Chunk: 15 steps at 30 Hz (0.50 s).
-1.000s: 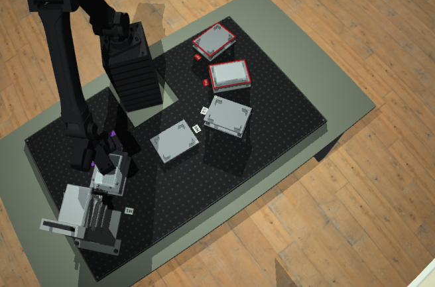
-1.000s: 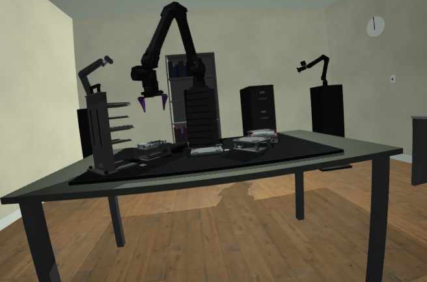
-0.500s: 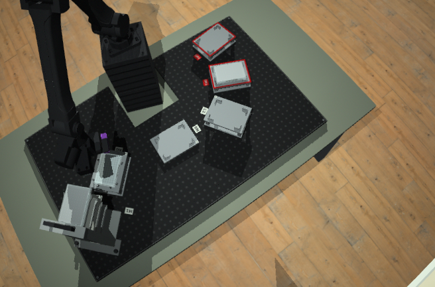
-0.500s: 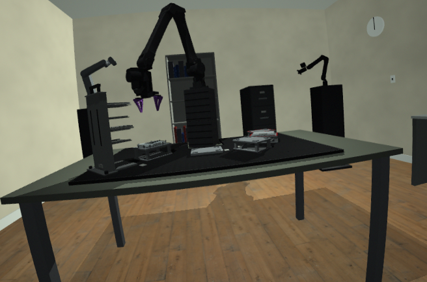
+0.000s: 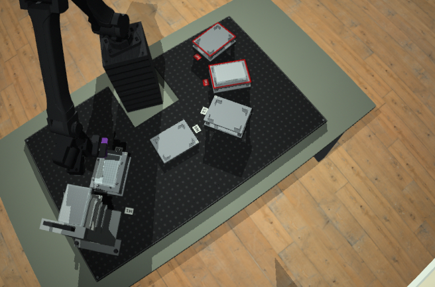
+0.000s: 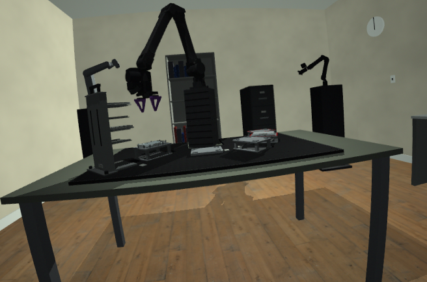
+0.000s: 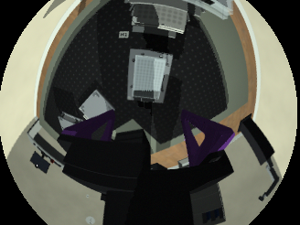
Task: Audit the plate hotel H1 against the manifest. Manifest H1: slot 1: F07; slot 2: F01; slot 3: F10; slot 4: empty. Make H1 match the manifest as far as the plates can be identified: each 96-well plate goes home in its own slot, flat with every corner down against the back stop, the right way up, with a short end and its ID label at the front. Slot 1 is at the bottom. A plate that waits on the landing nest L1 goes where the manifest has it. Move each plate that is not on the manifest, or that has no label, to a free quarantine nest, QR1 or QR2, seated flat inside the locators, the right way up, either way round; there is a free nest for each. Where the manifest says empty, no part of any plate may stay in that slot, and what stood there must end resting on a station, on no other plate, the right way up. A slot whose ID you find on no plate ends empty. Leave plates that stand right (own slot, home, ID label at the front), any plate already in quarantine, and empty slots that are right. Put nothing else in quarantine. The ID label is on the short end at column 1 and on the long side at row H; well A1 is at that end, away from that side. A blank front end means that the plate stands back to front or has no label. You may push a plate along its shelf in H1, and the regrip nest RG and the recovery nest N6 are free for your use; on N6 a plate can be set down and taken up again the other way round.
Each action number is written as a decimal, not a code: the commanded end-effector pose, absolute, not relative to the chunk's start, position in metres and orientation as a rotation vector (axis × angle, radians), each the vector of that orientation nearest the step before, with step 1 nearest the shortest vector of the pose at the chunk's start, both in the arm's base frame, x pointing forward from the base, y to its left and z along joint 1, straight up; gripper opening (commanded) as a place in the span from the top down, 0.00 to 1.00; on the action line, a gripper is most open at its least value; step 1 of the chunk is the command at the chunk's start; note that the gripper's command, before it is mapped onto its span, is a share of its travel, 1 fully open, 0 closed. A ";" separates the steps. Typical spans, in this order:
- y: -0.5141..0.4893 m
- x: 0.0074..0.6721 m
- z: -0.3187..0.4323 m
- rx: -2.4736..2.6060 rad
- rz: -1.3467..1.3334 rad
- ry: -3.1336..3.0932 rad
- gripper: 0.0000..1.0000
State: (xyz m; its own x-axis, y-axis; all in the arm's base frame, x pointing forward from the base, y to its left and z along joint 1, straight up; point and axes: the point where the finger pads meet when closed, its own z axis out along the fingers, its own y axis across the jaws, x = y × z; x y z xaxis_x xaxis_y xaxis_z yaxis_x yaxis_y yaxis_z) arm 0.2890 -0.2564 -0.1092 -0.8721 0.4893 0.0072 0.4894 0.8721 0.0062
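My gripper (image 6: 147,103) (image 5: 106,146) (image 7: 147,112) has purple fingers, stands wide open and holds nothing. It hangs well above a white 96-well plate (image 5: 107,168) (image 6: 152,143) (image 7: 146,75) that lies flat on a raised nest just in front of the plate hotel H1 (image 5: 101,227) (image 6: 100,127). The wrist view shows this plate straight below, between the fingers. The hotel has several shelves; from above a pale gridded surface (image 5: 74,205) shows at its top. I cannot tell what lies in the lower slots. The hotel's label H1 is readable.
One red-edged quarantine nest (image 5: 213,40) is bare; the other (image 5: 230,75) (image 6: 262,132) carries a plate. Two bare grey nests (image 5: 174,140) (image 5: 227,115) stand mid-table. The arm's tall black base (image 5: 131,73) (image 6: 201,116) stands at the back.
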 end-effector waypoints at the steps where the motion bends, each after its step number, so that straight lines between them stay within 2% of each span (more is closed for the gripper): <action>1: -0.272 0.307 -0.090 -0.999 0.028 -3.033 0.00; 15: -0.270 0.306 -0.138 -1.003 0.017 -3.015 0.00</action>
State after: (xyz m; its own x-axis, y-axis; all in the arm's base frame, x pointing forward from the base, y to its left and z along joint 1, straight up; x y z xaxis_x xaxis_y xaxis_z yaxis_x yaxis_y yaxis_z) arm 0.2880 -0.2556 -0.1373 -0.8103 0.5859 0.0114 0.5860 0.8103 0.0057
